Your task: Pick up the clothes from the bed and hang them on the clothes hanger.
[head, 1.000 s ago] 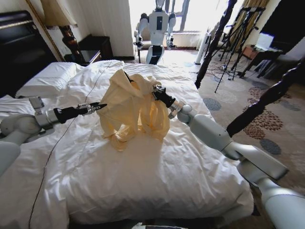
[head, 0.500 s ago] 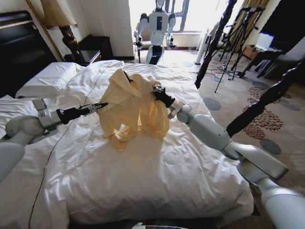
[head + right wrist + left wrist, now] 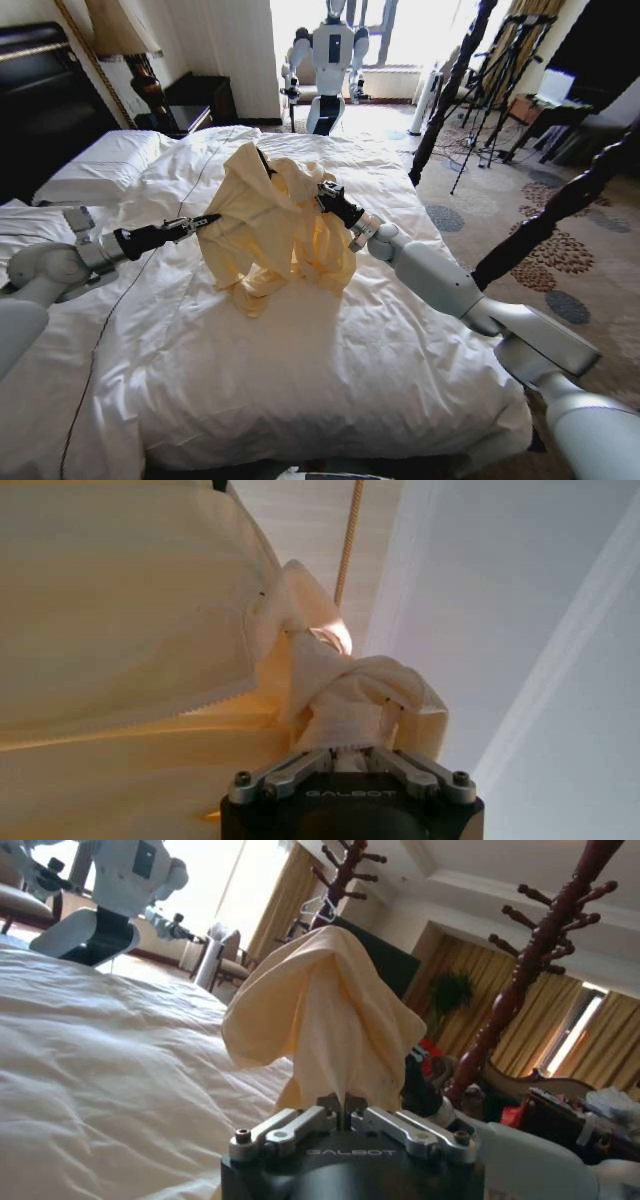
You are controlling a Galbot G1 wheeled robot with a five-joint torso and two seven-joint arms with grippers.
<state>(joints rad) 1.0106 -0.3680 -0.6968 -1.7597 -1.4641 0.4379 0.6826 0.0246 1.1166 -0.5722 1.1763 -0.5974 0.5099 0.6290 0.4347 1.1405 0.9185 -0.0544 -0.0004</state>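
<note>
- Shirt (image 3: 275,225) held up over the bed (image 3: 330,380), hem trailing on the duvet.
- Right claw (image 3: 325,192) pinching bunched fabric on the shirt's right side.
- Left claw (image 3: 210,219) pressed together on its left edge.
- Shirt spans between both claws, long axis hanging down.
- Hanger: on the wooden coat stand.
</note>
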